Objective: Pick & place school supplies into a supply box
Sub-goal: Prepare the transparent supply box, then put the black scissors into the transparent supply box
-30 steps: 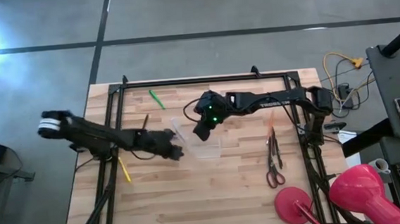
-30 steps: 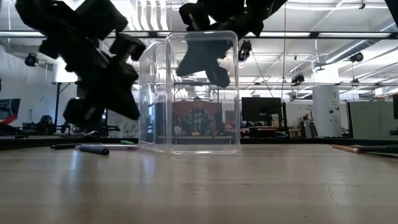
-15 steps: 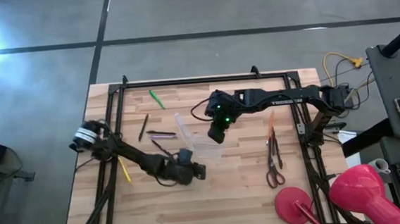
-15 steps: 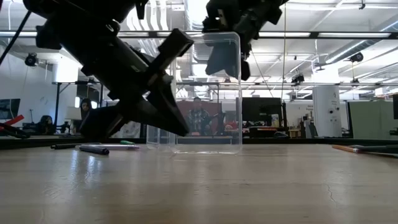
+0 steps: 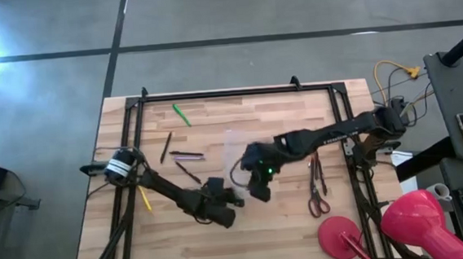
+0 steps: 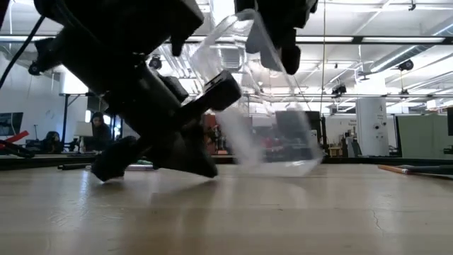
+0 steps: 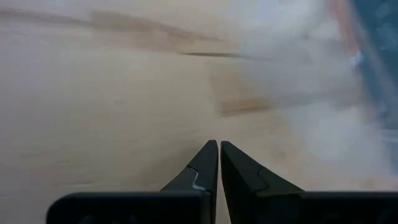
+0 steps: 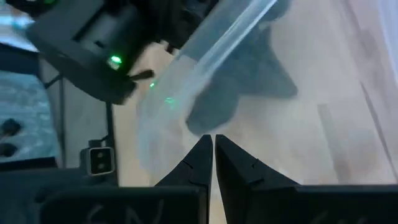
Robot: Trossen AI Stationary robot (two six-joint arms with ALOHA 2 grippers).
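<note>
The clear supply box (image 6: 272,134) (image 8: 205,68) stands tilted and blurred near the table's middle. My right gripper (image 5: 259,189) (image 8: 211,140) is shut at its upper rim. My left gripper (image 5: 230,201) (image 7: 219,144) is shut, low over bare wood just left of the right gripper, and touches no supply. A green pen (image 5: 181,114), a yellow pen (image 5: 144,196) and dark pens (image 5: 186,155) lie flat on the table's left half. Red-handled scissors (image 5: 316,195) and an orange pencil (image 5: 313,144) lie to the right. My right gripper holds the supply box by its upper rim (image 6: 263,44), coming from above with the fingers pointing down. The thin clear wall seems pinched between the shut fingers (image 8: 198,155), but blur hides the exact spot. The box is tilted, its bottom edge (image 6: 287,168) on the table.
A black metal frame (image 5: 137,128) runs along the table's left, far and right sides. A pink round object (image 5: 417,214) and a red disc (image 5: 337,238) sit at the near right corner. People show in the room beyond the table.
My right gripper has moved toward the near edge and taken the box's rim along. The box, upright a second ago, now tilts and has slid to the right. My left gripper has swung from beside the box's left wall toward the near edge and rightward, dropping low over the table.
</note>
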